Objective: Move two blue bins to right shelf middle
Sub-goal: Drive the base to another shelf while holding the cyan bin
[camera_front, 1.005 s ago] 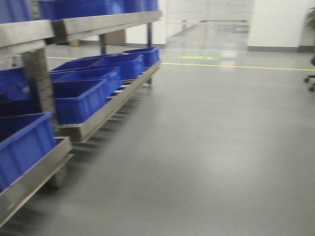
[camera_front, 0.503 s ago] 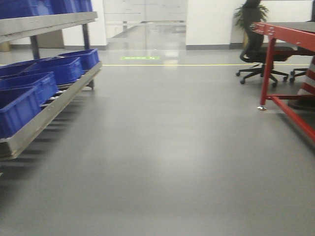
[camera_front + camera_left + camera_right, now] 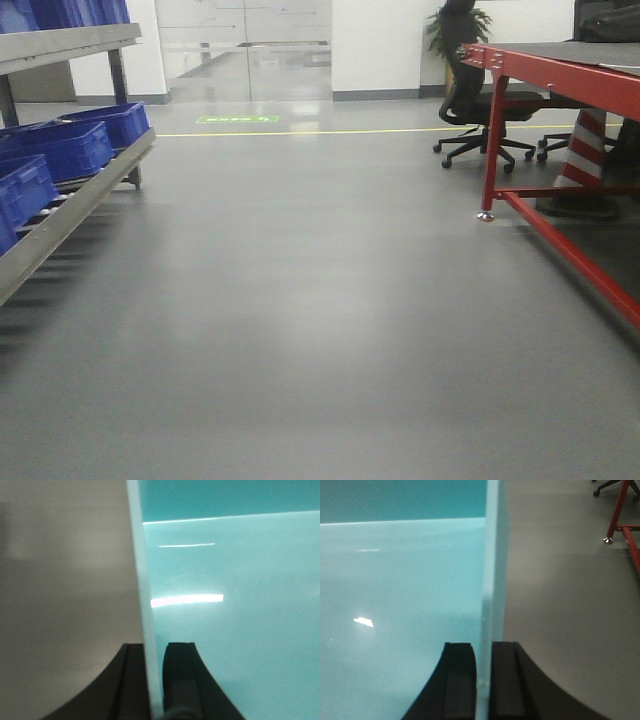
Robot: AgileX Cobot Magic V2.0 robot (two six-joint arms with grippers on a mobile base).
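left wrist view: left hand (image 3: 156, 652) pinches one wall of the pale blue bin (image 3: 240, 605), right hand (image 3: 481, 650) the opposite wall, likely to carry it level.

Front view: sitting low, facing level down the floor (image 3: 320, 330), rack (image 3: 70, 205) at its left, red table (image 3: 560, 75) at its right.
Left wrist view: peering past the left gripper (image 3: 152, 647), tight against a pale blue bin (image 3: 225, 630).
Right wrist view: peering past the right gripper (image 3: 482, 647), equally tight, sharing floor and red table leg with the front.
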